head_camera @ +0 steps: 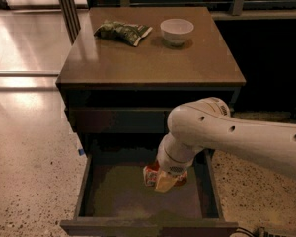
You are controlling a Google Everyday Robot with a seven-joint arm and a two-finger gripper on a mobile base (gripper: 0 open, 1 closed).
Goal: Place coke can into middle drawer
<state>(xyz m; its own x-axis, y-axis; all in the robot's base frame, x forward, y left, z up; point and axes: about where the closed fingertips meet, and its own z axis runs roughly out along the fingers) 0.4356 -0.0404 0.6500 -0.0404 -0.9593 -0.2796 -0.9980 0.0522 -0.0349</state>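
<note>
Tool [164, 179] at lower centre of the frame, clamped on the coke can [150, 176], held inside the open middle drawer [84, 191] over its floor. Likely risk: the can looks tilted, so letting go here could send it rolling against a wall

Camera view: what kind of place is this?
Probably an office or lab: a polished speckled floor, a cabinet with a snack bag and bowl on top, and the gripper holding a coke can over the open drawer.
</note>
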